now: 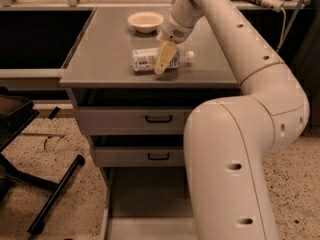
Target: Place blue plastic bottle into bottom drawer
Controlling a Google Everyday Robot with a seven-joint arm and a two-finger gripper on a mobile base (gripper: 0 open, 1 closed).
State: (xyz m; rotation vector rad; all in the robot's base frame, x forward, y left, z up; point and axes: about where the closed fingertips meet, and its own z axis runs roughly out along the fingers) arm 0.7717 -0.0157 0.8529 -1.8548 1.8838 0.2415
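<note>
The flat grey cabinet top (100, 59) carries two things. A round cream bowl (145, 21) stands near the back edge. The blue plastic bottle (142, 60) lies on its side nearer the front, with its white cap pointing right. The gripper (162, 64) hangs down over the bottle's middle and seems to touch it - the contact itself is hard to make out.
</note>
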